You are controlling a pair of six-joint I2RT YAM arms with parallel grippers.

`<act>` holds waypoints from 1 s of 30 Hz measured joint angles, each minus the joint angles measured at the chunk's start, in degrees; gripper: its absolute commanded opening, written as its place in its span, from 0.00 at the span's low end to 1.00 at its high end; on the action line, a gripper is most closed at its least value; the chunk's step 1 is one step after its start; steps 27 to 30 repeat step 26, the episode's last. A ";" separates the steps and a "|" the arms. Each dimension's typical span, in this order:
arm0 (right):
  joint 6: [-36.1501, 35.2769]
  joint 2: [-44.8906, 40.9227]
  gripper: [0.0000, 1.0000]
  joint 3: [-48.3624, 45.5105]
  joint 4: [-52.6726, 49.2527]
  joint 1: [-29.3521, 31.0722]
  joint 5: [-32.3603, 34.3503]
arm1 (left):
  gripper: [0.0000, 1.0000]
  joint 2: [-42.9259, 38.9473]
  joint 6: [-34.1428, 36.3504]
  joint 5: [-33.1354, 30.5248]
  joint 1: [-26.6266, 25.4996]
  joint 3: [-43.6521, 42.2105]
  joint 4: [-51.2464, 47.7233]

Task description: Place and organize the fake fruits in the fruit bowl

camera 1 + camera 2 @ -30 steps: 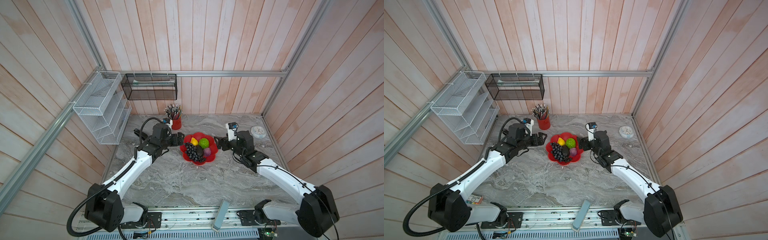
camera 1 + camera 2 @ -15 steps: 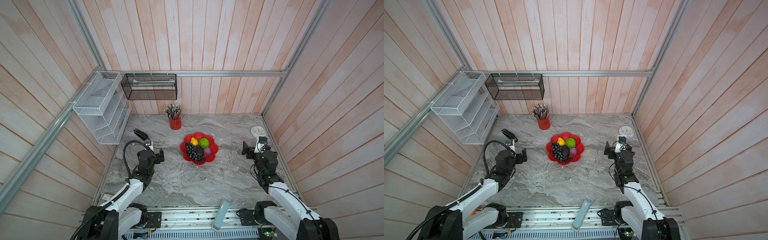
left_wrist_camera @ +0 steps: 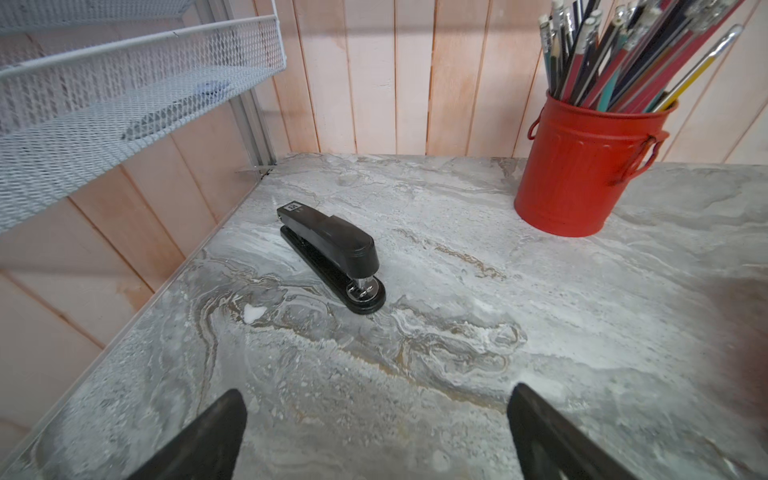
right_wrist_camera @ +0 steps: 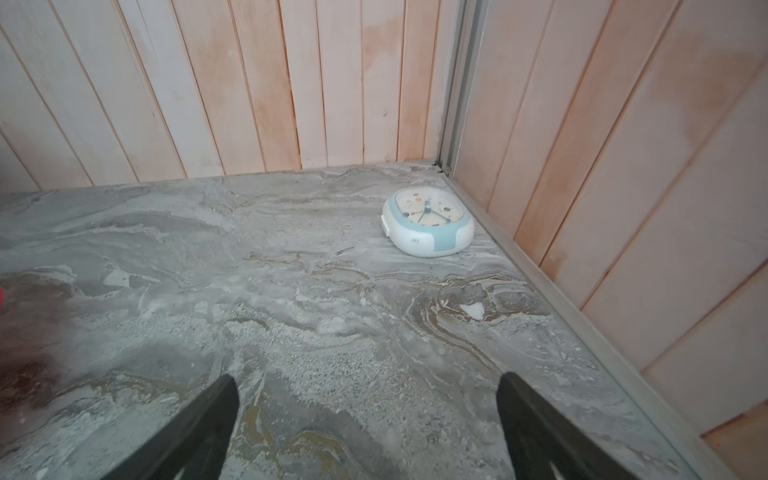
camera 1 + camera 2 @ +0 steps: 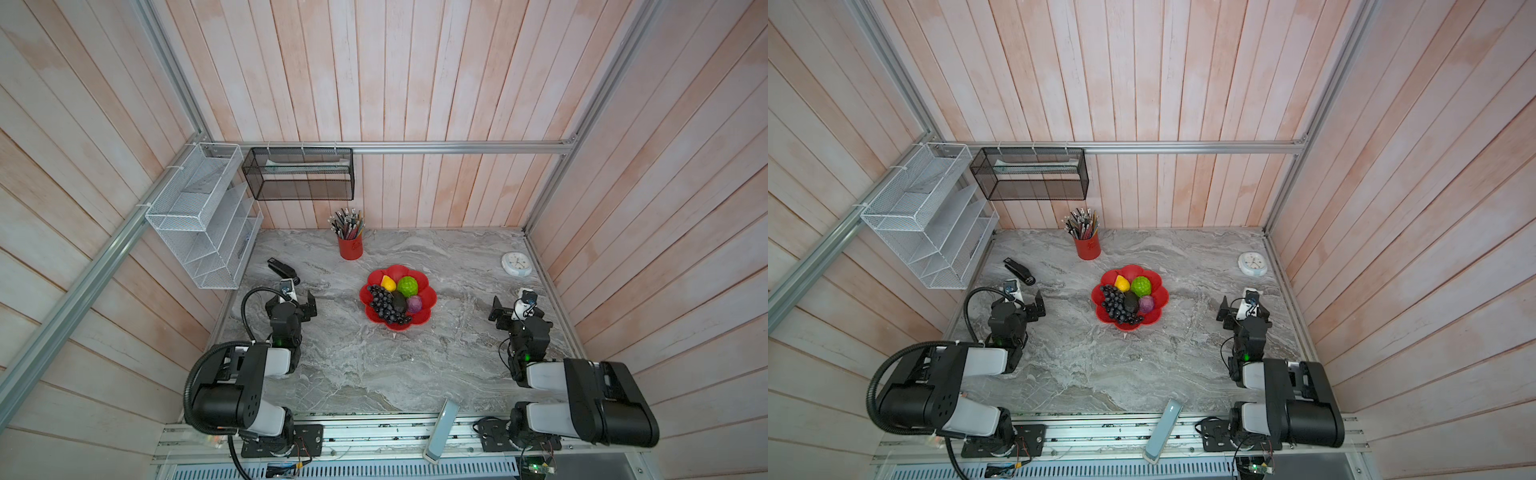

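Our left gripper [image 3: 376, 397] stood wide open with nothing between its jaws, over the marble table [image 5: 374, 365] near its left edge, with a black stapler [image 3: 332, 245] lying ahead of it and a red pencil cup [image 3: 582, 174] farther back by the wall. Our right gripper [image 4: 366, 380] was open and empty as well, near the right edge, facing a white clock [image 4: 428, 220] in the far corner. We saw both well apart from the fruit bowl [image 5: 430, 296], which sat mid-table between them. All five fake fruits lay inside it: the grape bunch [image 5: 384, 305] along its left side, the yellow pear [image 5: 388, 283] and green ball [image 5: 407, 286] side by side at the back, the dark avocado [image 5: 400, 302] in the middle touching the grapes, and the purple fruit [image 5: 414, 304] just right of it
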 measured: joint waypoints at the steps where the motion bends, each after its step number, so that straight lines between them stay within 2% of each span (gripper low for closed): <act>1: 0.00 2.89 0.98 0.55 2.54 0.00 -0.87 | 1.00 0.83 -0.33 0.94 0.87 -0.50 2.34; 3: -0.02 6.69 0.98 0.85 5.88 0.00 -2.34 | 1.00 1.92 -0.96 1.68 1.88 -1.31 5.18; 10: -0.17 6.43 0.98 4.13 4.79 -0.26 -4.28 | 1.00 2.29 -1.57 3.08 1.92 -1.57 8.76; 30: -0.22 6.36 0.98 4.39 3.08 -0.26 -4.92 | 1.00 2.29 -1.75 3.21 1.92 -1.57 9.27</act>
